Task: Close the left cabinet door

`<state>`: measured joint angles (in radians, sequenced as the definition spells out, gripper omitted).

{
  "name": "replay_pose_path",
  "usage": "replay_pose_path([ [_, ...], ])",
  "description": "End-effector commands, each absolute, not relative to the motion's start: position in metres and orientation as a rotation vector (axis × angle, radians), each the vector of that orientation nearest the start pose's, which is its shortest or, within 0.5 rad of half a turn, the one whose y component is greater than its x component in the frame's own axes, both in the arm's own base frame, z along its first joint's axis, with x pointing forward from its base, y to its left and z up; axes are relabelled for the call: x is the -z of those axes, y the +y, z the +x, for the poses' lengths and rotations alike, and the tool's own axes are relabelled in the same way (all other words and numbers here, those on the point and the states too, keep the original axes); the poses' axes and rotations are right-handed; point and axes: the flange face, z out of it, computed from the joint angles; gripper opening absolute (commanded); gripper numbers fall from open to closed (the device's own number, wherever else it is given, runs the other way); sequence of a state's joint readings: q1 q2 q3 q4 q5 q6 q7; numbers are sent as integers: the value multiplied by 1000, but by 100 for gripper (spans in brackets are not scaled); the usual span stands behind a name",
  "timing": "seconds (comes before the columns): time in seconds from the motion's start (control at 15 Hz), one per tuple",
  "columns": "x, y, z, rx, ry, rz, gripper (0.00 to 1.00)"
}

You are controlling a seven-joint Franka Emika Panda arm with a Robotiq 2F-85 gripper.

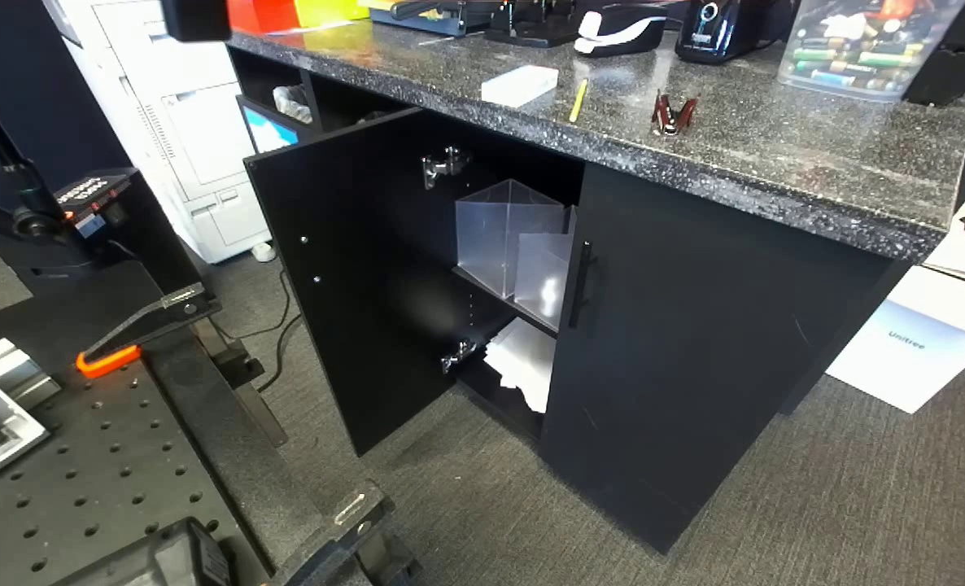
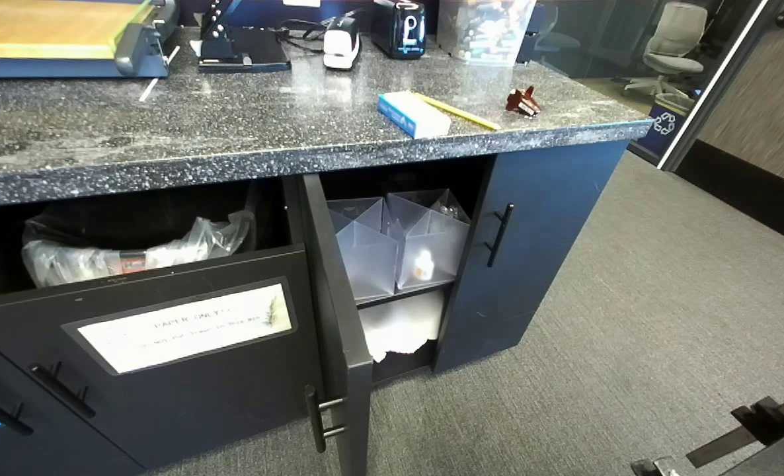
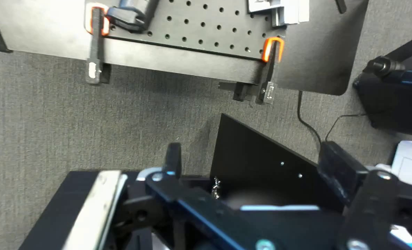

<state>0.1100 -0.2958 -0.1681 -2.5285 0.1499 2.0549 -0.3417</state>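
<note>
The left cabinet door [image 1: 352, 285] is a tall flat black panel. It stands wide open, its inner face with two hinges and two screws showing in an exterior view. In an exterior view the door [image 2: 339, 317] is seen nearly edge-on, with a black bar handle [image 2: 317, 420] on its outer face. In the wrist view the door [image 3: 254, 156] lies beyond the fingers. My gripper [image 3: 256, 163] is open, its fingers wide apart with nothing held. The gap between fingers and door is hard to judge. A black block at the top of an exterior view may be part of my gripper.
The right cabinet door [image 1: 653, 350] is shut. The speckled countertop [image 1: 743, 171] overhangs the cabinet and bears a small white box [image 1: 520, 85], a pencil and a staple remover. Clear bins [image 1: 499, 236] stand on the shelf inside. A perforated table [image 1: 84, 488] with clamps faces the cabinet.
</note>
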Motion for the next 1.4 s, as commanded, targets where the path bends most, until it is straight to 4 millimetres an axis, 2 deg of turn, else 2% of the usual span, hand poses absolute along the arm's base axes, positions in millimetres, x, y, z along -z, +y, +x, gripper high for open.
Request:
replay_pose_path([
  [0.0, -338, 53, 466, -295, -313, -2873, 100],
  [0.4, -297, 166, 547, -259, -208, -2832, 100],
  [0.8, -261, 272, 613, -184, -225, -2682, 100],
  [0.93, -246, 308, 628, -161, -251, -2631, 100],
  [1.07, -229, 345, 634, -170, -277, -2579, 100],
  [1.27, -191, 396, 631, -200, -323, -2529, 100],
  [1.33, -183, 407, 629, -215, -333, -2517, 100],
])
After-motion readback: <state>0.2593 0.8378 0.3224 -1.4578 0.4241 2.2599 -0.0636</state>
